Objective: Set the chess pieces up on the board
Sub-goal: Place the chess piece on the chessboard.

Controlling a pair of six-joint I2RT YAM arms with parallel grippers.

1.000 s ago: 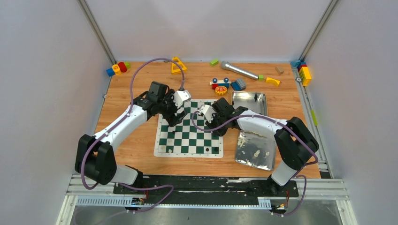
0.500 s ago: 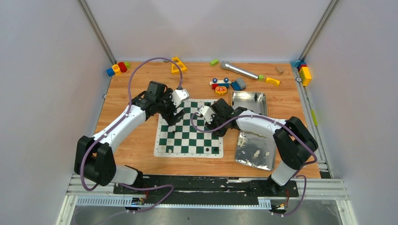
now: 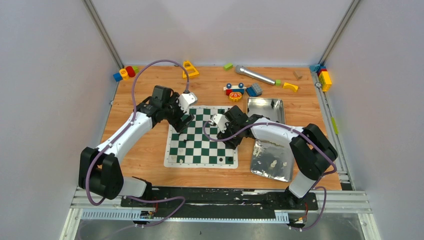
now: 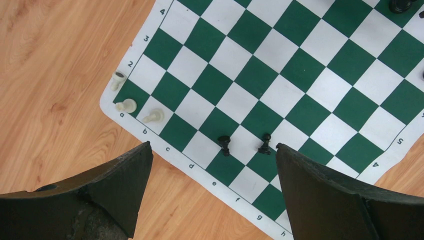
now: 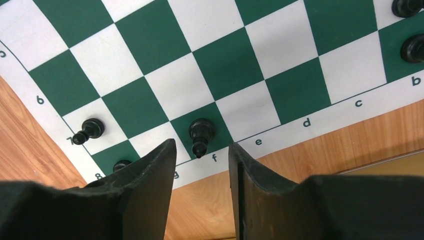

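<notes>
Grey-walled booth, wooden worktop [image 3: 210, 82], both arms reaching in over the board [image 3: 200, 164]. The board lies flat mid-worktop, green/white checks w/ a white border. Two silver tins sit just right of it: far tin [image 3: 260, 107] and near tin [image 3: 265, 150], the latter w/ a few cream pieces [image 3: 272, 164] inside. Toy blocks [image 3: 125, 72] are strewn along the far edge.

Left end effector [image 4: 212, 147] hovers over the board's left (a–h) edge, fingers wide apart, nothing btwn them. Right end effector [image 5: 202, 145] is low at the board's right edge. Its fingers are partly apart and not gripping. A black piece [image 5: 200, 132] stands on the green sq. by the "f" label, right at the gap, w/ space either side.

Other chess pieces on the board:
- Three cream ones [image 4: 126, 105] sit at the "a" corner.
- Two black ones [image 4: 224, 145] are near d/e.
- One black [image 5: 90, 130] is by rank 7.
- More black [image 5: 414, 47] are toward the "b" end.
</notes>
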